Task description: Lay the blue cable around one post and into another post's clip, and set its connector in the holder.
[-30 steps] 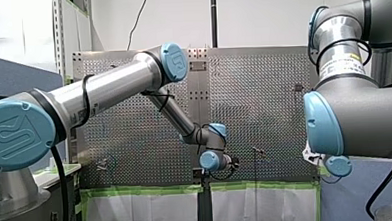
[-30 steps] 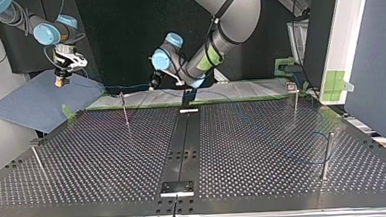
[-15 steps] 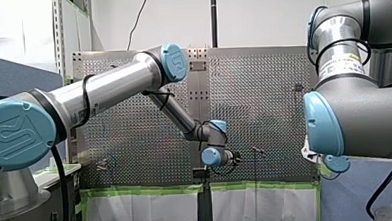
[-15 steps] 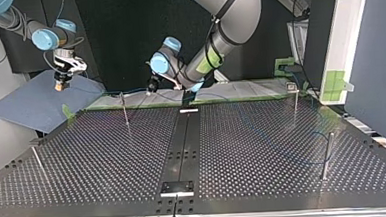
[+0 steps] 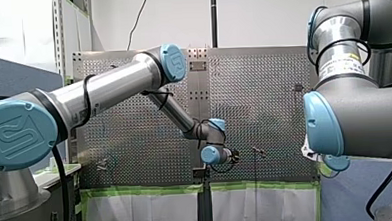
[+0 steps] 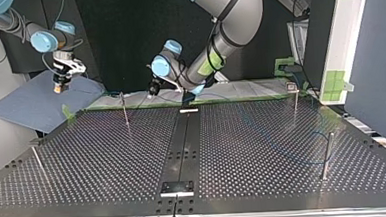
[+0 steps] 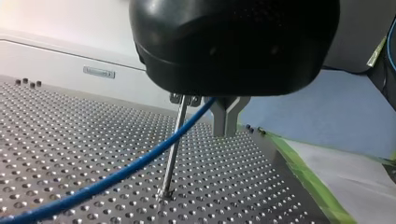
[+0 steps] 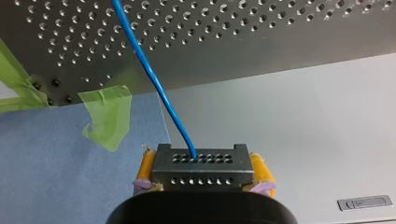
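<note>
Four posts [image 6: 326, 154] stand on the perforated table [image 6: 108, 158]. One blue cable [image 8: 148, 70] leaves one grey connector [image 8: 201, 164], pinched between my right gripper's [image 8: 203, 173] two yellow pads [image 8: 260, 169] beyond the table's edge. The cable rises into my left gripper [image 7: 223, 114] beside a post; that grip I cannot tell.

Blue cable [image 8: 149, 79], grey hole-dotted connector [image 8: 201, 169], right tool's [image 8: 201, 161] yellow pads [image 8: 260, 169], silver perforated worktop [image 8: 280, 37], green tape [image 8: 108, 116], blue mat [image 8: 60, 177].
</note>
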{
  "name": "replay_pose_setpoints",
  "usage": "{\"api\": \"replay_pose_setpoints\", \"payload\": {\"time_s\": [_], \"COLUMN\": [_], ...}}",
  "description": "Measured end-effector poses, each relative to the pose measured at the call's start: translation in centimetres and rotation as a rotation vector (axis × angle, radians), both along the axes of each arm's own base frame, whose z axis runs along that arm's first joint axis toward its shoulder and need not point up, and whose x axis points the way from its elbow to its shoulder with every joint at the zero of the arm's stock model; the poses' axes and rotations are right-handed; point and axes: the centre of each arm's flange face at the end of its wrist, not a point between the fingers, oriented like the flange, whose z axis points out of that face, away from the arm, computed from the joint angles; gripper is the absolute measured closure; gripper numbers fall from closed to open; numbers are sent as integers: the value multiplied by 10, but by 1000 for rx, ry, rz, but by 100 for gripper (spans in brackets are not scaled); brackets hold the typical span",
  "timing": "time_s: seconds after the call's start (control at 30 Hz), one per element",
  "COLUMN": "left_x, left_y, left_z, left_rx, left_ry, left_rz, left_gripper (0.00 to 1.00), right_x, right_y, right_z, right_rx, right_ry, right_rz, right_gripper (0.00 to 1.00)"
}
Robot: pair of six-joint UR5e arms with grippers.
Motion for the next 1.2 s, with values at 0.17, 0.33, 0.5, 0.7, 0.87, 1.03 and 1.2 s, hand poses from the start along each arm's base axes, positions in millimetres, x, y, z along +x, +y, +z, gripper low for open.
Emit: {"api": "replay_pose_setpoints", "payload": {"time_s": [0.17,0.33,0.5,0.7,0.87,1.03,1.2], "left_x": [4,-3,-11,-16,-20,-28,-32], "left_y": [0,-3,-3,-4,-6,-9,-6], "left_z": [3,2,-5,-7,-8,-4,18], "left_rx": [-5,16,27,36,42,53,29], "left_ry": [-1,2,13,16,21,27,8], "left_rz": [4,-7,-14,-17,-24,-41,-49], "left_gripper": [98,98,98,98,98,98,98], "right_x": [0,1,5,10,9,9,10], "right_y": [-4,-2,1,5,5,3,-1], "right_z": [2,1,-2,-5,-4,4,22], "right_rx": [2,16,33,45,44,32,9], "right_ry": [1,10,34,49,55,60,62], "right_rz": [0,2,9,16,14,15,22], "right_gripper": [100,100,100,100,100,100,100]}}
